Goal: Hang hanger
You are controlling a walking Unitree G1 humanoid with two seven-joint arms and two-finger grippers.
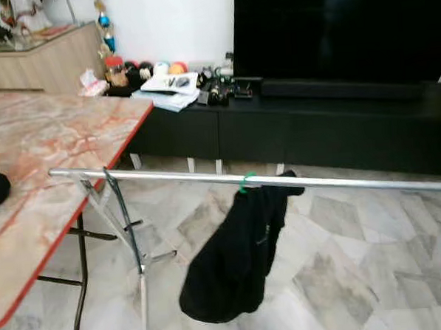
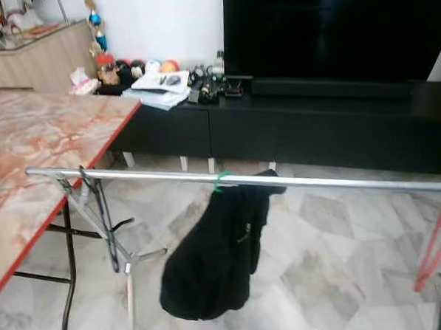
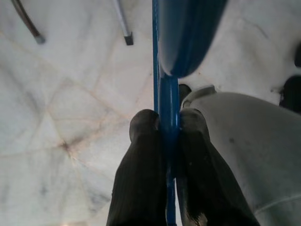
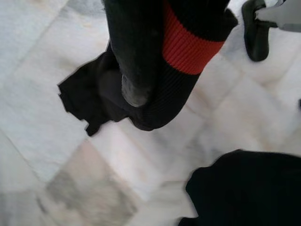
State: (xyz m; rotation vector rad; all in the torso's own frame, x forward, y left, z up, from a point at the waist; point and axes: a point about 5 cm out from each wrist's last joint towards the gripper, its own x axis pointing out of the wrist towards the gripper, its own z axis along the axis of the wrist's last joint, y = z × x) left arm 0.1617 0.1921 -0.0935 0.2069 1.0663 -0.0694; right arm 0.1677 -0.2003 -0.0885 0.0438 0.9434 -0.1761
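Marble floor lies below the rail; left gripper fingers clamp a blue hanger, right gripper fingers grip dark cloth, so lifting to the rail seems next.

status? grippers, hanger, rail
Left gripper shut on blue hanger, low over the floor. Right gripper holds a black garment with red band. Rail carries one black garment on a green hanger; space either side.

Black-and-red garment against end effector
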